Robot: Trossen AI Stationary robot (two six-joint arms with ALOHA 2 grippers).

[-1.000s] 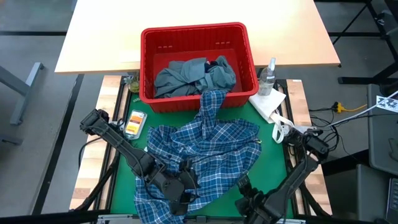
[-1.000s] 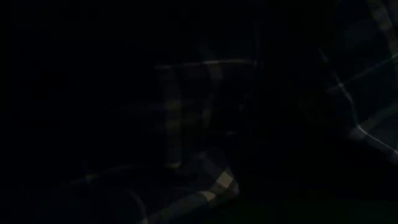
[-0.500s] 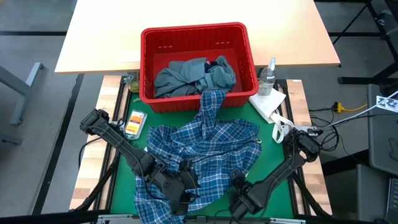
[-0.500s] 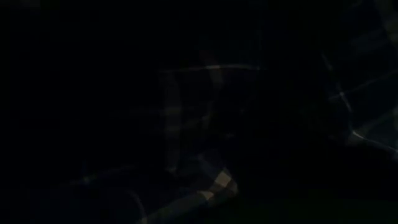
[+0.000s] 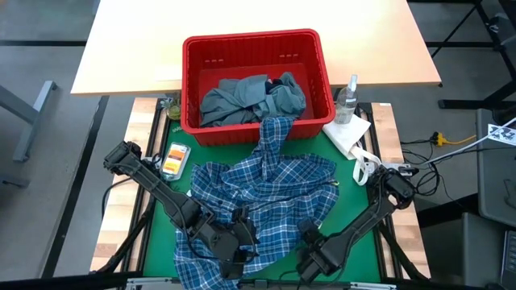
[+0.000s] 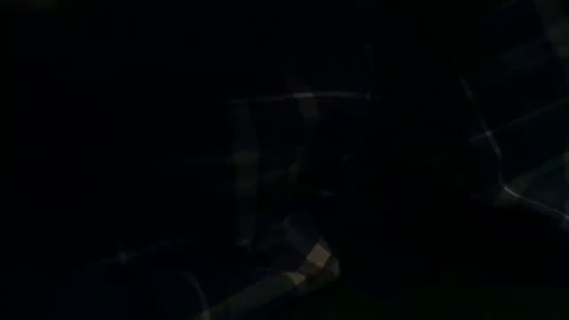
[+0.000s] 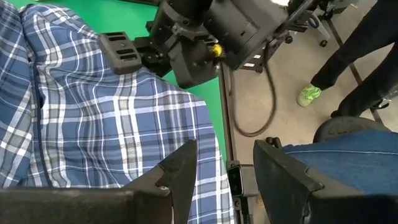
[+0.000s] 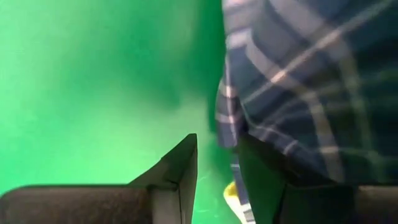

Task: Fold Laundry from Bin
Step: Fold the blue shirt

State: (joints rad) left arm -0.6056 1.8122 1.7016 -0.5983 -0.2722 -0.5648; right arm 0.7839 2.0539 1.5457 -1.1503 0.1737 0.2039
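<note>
Plaid shirt (image 5: 266,201) spread over green mat (image 5: 351,181), one sleeve trailing up to red bin (image 5: 254,44) (grey-blue garment (image 5: 242,97) inside). Left gripper (image 5: 240,251) low over shirt's near edge, jaws parted, nothing between. Right gripper (image 5: 306,235) at shirt's near-right hem, fingers apart; grip cannot tell.
</note>
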